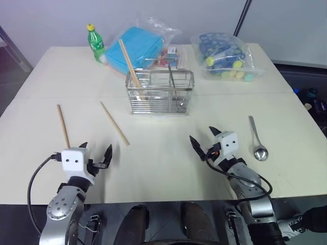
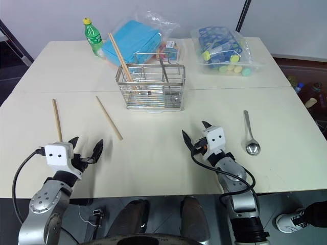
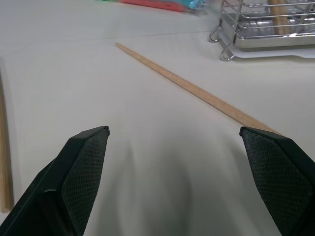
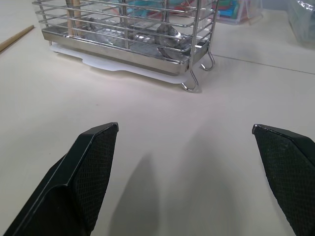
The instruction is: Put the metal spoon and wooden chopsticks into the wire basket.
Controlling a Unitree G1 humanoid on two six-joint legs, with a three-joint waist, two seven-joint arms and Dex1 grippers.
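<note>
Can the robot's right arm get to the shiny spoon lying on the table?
Probably yes. The metal spoon lies on bare table just right of the right gripper, whose fingers are open, and nothing sits between them.

This is looking like a robot test lab rather than a home. A plain pale counter (image 1: 153,168) is standing against a bare white wall, with dark floor showing around it. Props are lying staged on it: a wire basket (image 1: 160,92), loose chopsticks (image 1: 114,123), a spoon (image 1: 257,138), a green bottle (image 1: 94,43), and clear bags (image 1: 225,53) of coloured items. A shoe (image 2: 290,221) is showing by the counter's near right corner.
</note>
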